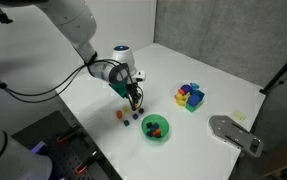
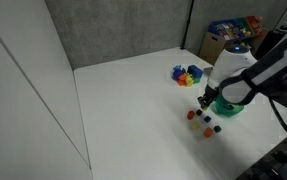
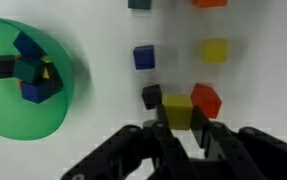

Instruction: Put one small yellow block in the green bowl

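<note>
Item 1, my claw (image 3: 183, 136): raised above the white bench (image 1: 208, 65), over the tiny cubes. Its two fingers stand a little apart, one on either side of a cube. They press on it.

Item 2, small yellow block (image 3: 178, 110): held off the bench, right between my fingertips, with a black cube (image 3: 152, 96) below it to one side and a red cube (image 3: 206, 100) below it to the other.

Item 3, second yellow cube (image 3: 215, 50): farther out from the claw, apart from it.

Item 4, blue cube (image 3: 144, 57): beyond the black one.

Item 5, green bowl (image 3: 3, 120): off to one side of the claw, near it, with several cubes inside.
</note>
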Motion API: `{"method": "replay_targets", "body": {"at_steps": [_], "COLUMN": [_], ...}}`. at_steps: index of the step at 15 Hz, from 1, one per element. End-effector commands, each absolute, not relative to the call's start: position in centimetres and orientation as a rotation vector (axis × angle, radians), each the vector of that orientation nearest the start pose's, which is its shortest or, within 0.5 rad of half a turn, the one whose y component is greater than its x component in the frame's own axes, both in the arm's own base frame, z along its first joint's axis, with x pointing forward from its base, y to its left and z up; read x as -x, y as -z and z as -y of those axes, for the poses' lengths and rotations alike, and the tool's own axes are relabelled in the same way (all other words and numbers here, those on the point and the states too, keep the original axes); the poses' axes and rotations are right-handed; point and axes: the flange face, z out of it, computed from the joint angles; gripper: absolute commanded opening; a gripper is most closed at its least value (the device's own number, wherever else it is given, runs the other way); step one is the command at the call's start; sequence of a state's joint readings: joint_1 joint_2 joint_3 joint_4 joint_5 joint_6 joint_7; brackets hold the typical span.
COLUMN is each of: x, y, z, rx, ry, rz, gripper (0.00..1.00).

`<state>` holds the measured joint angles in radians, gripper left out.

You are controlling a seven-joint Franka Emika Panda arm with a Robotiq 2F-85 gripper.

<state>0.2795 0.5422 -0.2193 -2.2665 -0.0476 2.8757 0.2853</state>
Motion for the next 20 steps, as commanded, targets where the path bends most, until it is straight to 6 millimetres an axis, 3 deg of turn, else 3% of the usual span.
{"method": "replay_targets", "body": {"at_steps": [1, 10, 11, 13, 17, 20], "x": [-53.9, -53.5, -53.1, -52.5, -51.9, -52.0], "y": [-14.5, -15.6, -15.7, -15.9, -17.7, -19.6], "z": [1.0, 11.3, 11.9, 12.6, 12.4, 11.3], "rx": [3.273, 3.318, 3.314, 3.296, 3.249, 3.222], "ry": [0.127, 0.073, 0.052, 0.008, -0.067, -0.099], "rz": [-0.335, -0.601, -0.614, -0.626, -0.592, -0.529], "gripper": [0.10, 0.10, 0.54, 0.61, 0.94, 1.00]}}
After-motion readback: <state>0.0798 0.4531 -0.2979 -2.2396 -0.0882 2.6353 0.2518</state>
